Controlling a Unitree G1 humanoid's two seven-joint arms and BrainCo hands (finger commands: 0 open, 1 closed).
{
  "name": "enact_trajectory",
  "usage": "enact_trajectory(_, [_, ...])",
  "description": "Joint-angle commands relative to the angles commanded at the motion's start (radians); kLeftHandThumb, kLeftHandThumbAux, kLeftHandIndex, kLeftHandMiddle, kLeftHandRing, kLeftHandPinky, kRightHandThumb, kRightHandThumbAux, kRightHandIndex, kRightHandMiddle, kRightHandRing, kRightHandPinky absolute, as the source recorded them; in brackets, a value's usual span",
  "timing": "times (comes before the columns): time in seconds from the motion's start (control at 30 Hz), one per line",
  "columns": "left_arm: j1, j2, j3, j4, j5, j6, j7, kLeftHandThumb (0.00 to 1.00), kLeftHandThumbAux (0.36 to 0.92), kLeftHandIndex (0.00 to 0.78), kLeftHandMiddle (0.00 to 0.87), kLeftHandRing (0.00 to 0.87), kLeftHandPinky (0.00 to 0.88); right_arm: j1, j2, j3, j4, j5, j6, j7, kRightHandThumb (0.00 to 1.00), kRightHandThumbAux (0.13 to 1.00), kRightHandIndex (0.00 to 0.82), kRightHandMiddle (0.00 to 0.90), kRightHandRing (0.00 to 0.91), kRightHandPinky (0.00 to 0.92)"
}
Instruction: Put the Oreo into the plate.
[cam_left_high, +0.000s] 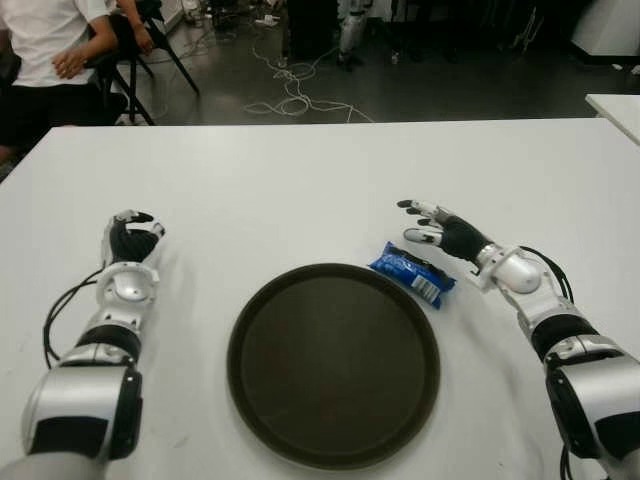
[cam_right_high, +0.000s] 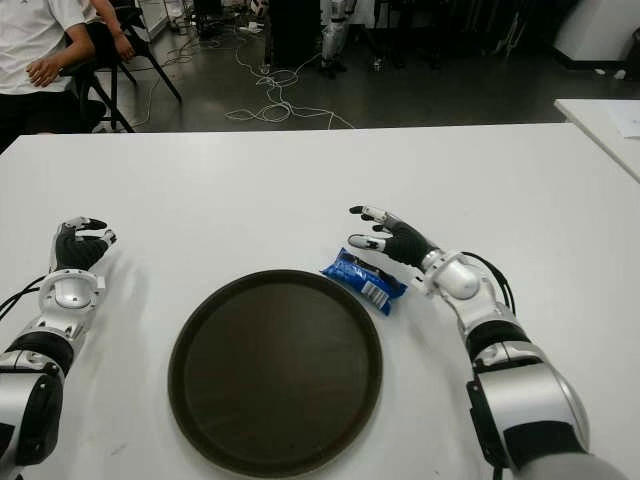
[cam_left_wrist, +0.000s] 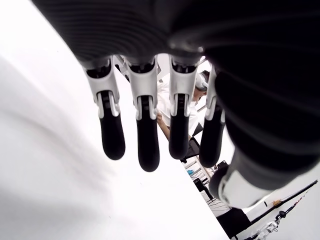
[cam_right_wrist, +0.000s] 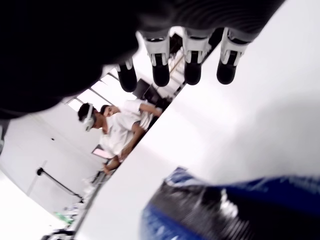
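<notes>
A blue Oreo packet (cam_left_high: 413, 274) lies on the white table (cam_left_high: 300, 180), just off the right rim of the round dark plate (cam_left_high: 333, 363). My right hand (cam_left_high: 432, 227) hovers close behind and to the right of the packet, fingers spread and holding nothing. The right wrist view shows the blue wrapper (cam_right_wrist: 235, 210) close beneath the palm, with the fingertips (cam_right_wrist: 161, 75) extended beyond it. My left hand (cam_left_high: 130, 236) shows far left of the plate, fingers relaxed and empty; its fingers (cam_left_wrist: 145, 145) hang straight in the left wrist view.
Beyond the table's far edge are a seated person (cam_left_high: 45, 50) at the back left, cables (cam_left_high: 290, 95) on the floor and chair legs. Another white table corner (cam_left_high: 615, 105) shows at far right.
</notes>
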Motion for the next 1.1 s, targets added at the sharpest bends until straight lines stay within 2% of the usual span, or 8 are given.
enact_trajectory(0.17, [-0.001, 0.001, -0.001, 0.001, 0.000, 0.001, -0.003, 0.676, 0.719, 0.399, 0.304, 0.352, 0.397, -0.007, -0.010, -0.004, 0.010, -0.005, 0.022, 0.024, 0.000, 0.305, 0.012, 0.031, 0.000, 0.000])
enact_trajectory(0.4, [-0.002, 0.002, -0.004, 0.000, 0.003, 0.005, -0.003, 0.674, 0.720, 0.399, 0.296, 0.337, 0.367, -0.004, -0.013, -0.009, 0.008, -0.007, 0.024, 0.037, 0.000, 0.311, 0.008, 0.028, 0.000, 0.000])
enact_trajectory(0.67, [-0.001, 0.005, -0.014, -0.001, 0.008, 0.003, 0.006, 0.674, 0.720, 0.399, 0.305, 0.345, 0.366, -0.009, -0.031, 0.023, 0.009, -0.057, 0.023, 0.022, 0.000, 0.290, 0.001, 0.010, 0.000, 0.000])
enact_trajectory(0.8, [0.000, 0.005, -0.014, -0.001, 0.005, -0.001, 0.000, 0.673, 0.720, 0.398, 0.300, 0.340, 0.367, -0.017, -0.072, 0.123, -0.034, -0.192, 0.014, -0.107, 0.000, 0.273, 0.006, 0.005, 0.000, 0.000])
enact_trajectory(0.9, [0.000, 0.005, -0.013, -0.001, 0.003, -0.001, -0.002, 0.673, 0.721, 0.398, 0.296, 0.338, 0.372, -0.017, -0.076, 0.154, -0.045, -0.237, 0.022, -0.171, 0.000, 0.268, 0.012, 0.017, 0.000, 0.000])
enact_trajectory(1.1, [0.000, 0.005, -0.009, -0.001, -0.003, 0.000, -0.006, 0.674, 0.720, 0.399, 0.286, 0.328, 0.360, -0.040, -0.080, 0.255, -0.036, -0.369, 0.142, -0.316, 0.000, 0.258, 0.004, 0.027, 0.000, 0.000])
